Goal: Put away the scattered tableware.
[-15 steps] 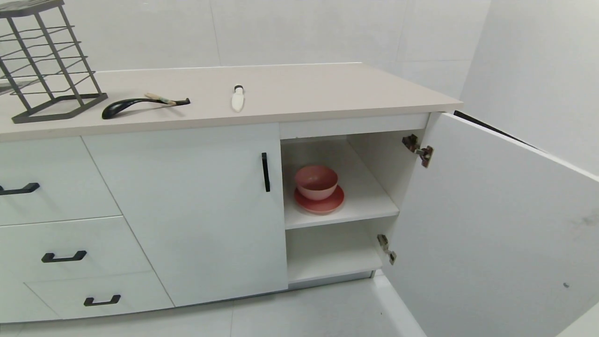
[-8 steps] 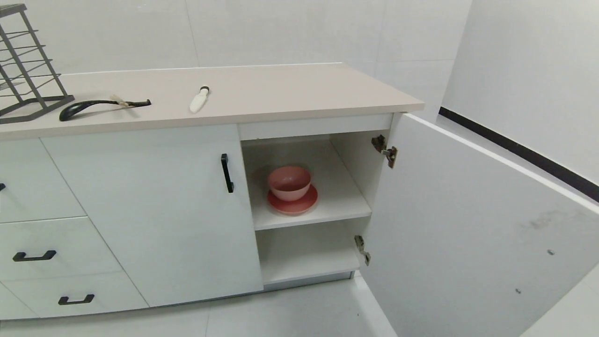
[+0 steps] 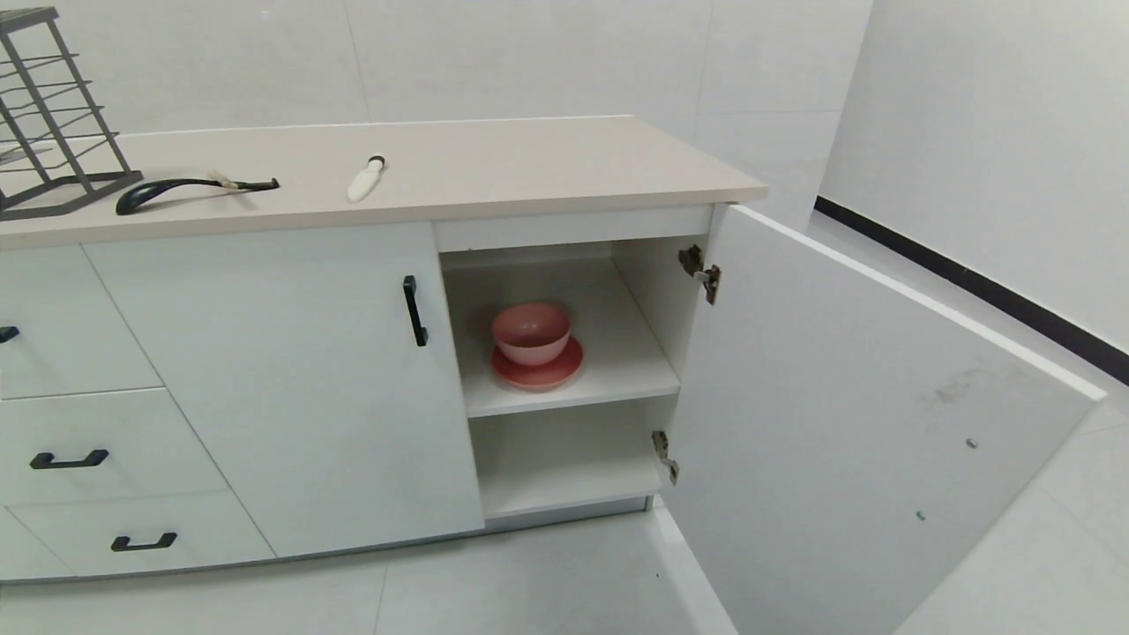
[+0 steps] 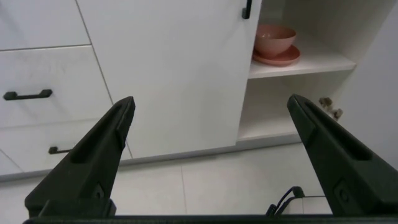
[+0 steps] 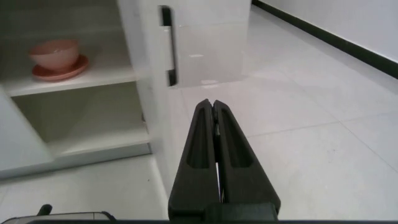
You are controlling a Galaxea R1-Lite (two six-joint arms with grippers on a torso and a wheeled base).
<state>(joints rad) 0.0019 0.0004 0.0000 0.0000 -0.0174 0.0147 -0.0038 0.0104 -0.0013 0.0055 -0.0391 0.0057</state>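
Note:
A pink bowl (image 3: 531,332) sits on a red plate (image 3: 538,372) on the upper shelf of the open cabinet (image 3: 564,388). On the countertop (image 3: 494,168) lie a black ladle (image 3: 181,189) with a small brush across it and a white-handled tool (image 3: 365,178). My left gripper (image 4: 208,118) is open, held low in front of the shut cabinet door, with the bowl (image 4: 274,40) and plate (image 4: 276,57) beyond it. My right gripper (image 5: 215,109) is shut on nothing, low near the outer face of the open door (image 5: 199,37), bowl (image 5: 55,53) on the shelf to one side.
The right cabinet door (image 3: 847,423) stands wide open into the floor space. A dark wire rack (image 3: 53,115) stands at the counter's left end. Drawers with black handles (image 3: 69,459) are at the left. The lower shelf (image 3: 564,467) holds nothing.
The head camera has swung right and the whole scene has shifted left. The bowl, plate and counter items keep their places.

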